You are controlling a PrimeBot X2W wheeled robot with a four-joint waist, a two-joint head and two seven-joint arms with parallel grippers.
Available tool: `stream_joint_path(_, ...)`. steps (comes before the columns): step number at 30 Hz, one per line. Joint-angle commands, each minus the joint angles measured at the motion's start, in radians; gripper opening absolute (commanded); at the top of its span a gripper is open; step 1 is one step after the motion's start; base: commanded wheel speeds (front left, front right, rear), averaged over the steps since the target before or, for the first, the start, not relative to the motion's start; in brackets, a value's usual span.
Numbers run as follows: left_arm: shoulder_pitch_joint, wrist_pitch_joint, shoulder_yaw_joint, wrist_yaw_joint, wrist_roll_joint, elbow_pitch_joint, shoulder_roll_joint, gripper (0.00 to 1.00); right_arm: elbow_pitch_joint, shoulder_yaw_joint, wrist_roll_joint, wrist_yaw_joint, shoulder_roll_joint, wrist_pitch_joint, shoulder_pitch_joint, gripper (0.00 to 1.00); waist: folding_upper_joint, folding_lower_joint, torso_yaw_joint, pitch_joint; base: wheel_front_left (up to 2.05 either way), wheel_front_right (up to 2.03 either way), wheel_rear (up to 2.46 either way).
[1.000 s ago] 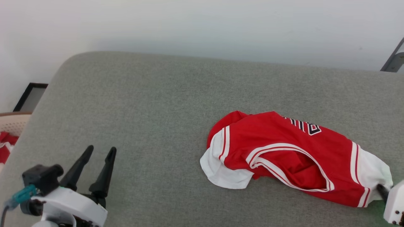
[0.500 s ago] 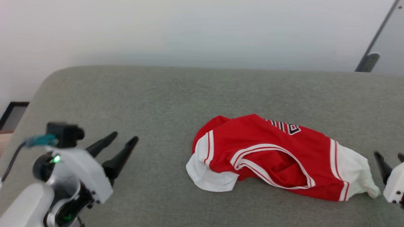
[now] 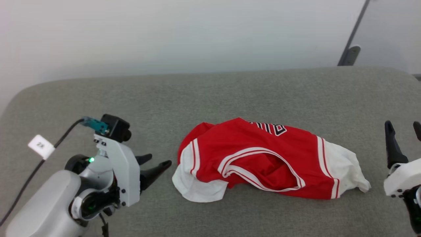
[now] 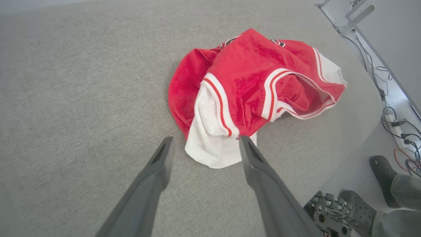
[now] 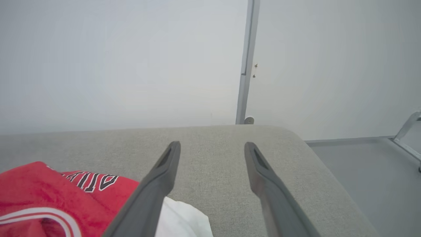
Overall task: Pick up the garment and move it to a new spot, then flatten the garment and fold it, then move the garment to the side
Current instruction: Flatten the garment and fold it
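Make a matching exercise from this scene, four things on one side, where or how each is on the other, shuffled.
1 garment
2 left gripper
3 right gripper
4 dark shoe

A on the floor
B jaws open, aimed at a white sleeve
C crumpled on the grey surface
D jaws open, aimed toward the wall

Pairs: 1-C, 2-B, 3-D, 4-A

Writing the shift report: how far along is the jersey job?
Not done yet: garment lies on the grey pad, crumpled, held by neither tool. In hand: left tool, open, points at its white sleeve; right tool open beside it. Left: flatten, fold, move aside.
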Motion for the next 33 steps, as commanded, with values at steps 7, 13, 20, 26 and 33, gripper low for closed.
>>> stream_joint_path(7, -0.048, 0.053, -0.049, -0.022, -0.011, 0.093, -0.023, 1.00, -0.074, 0.021, -0.044, -0.001, 0.074, -0.115, 0.004, 1.00, -0.0001, 0.0000, -0.065, 0.067, 0.00, 0.00, 0.00)
stream_joint_path(13, -0.077, 0.051, -0.081, -0.036, -0.003, 0.170, -0.030, 1.00, -0.100, 0.041, -0.056, -0.001, 0.113, -0.154, -0.014, 1.00, -0.0001, 0.0000, -0.097, 0.122, 0.00, 0.00, 0.00)
stream_joint_path(20, -0.092, 0.039, -0.116, -0.043, -0.019, 0.253, -0.040, 1.00, -0.108, 0.043, -0.060, -0.001, 0.136, -0.168, -0.034, 1.00, -0.0001, 0.0000, -0.122, 0.173, 0.00, 0.00, 0.00)
stream_joint_path(26, -0.094, 0.024, -0.166, -0.041, -0.039, 0.314, -0.064, 1.00, -0.101, 0.036, -0.060, -0.001, 0.144, -0.175, -0.047, 1.00, -0.0001, 0.0000, -0.120, 0.191, 0.00, 0.00, 0.00)
stream_joint_path(33, -0.127, 0.015, -0.214, -0.042, -0.084, 0.323, -0.053, 0.00, -0.097, 0.024, -0.069, -0.001, 0.143, -0.180, -0.057, 1.00, -0.0001, 0.0000, -0.100, 0.190, 0.00, 0.00, 0.00)
